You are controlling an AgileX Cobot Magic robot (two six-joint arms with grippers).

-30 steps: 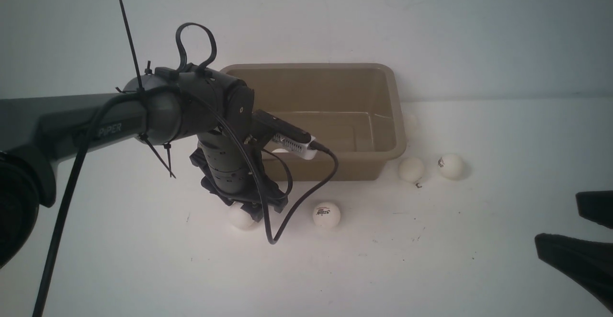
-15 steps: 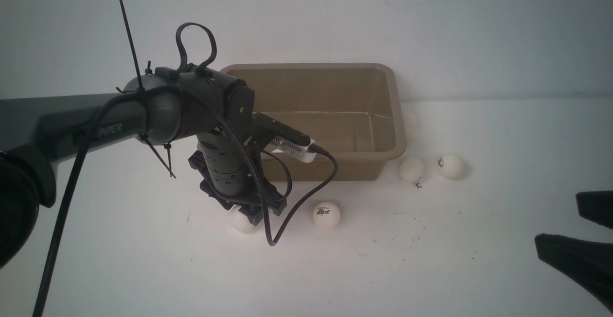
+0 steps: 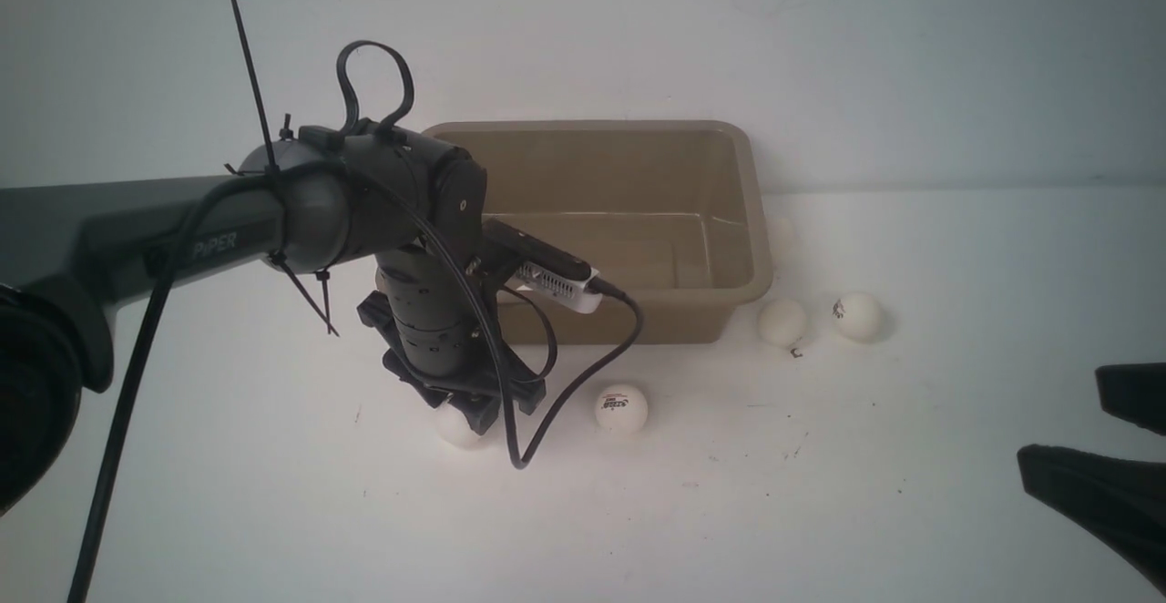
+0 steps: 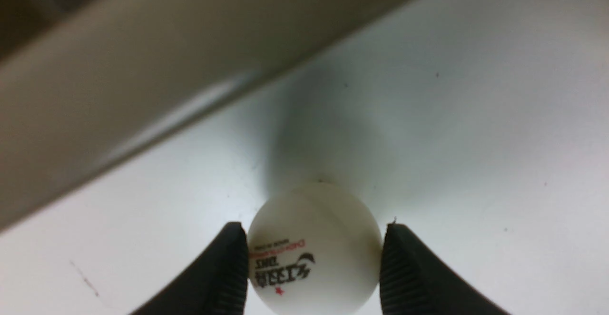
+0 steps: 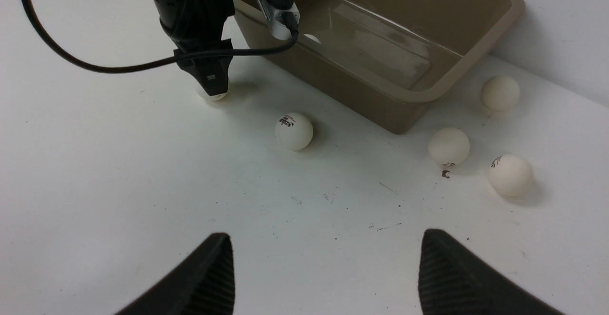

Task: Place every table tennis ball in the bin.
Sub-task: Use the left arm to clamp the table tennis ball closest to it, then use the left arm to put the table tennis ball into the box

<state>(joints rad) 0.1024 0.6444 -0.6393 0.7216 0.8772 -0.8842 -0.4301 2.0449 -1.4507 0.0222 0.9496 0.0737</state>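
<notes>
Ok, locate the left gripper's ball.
Front view, left of centre: the ball sits between the fingers of the left gripper, in front of the bin, left of the loose printed ball.

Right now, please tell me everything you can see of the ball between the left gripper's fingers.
The ball is small, round, white and matte, like plastic, with a black and red printed logo facing the wrist camera. The left gripper is shut on it: the black ribbed fingers press its two sides. It appears to rest on the white table, near the bin, not touching it.
</notes>
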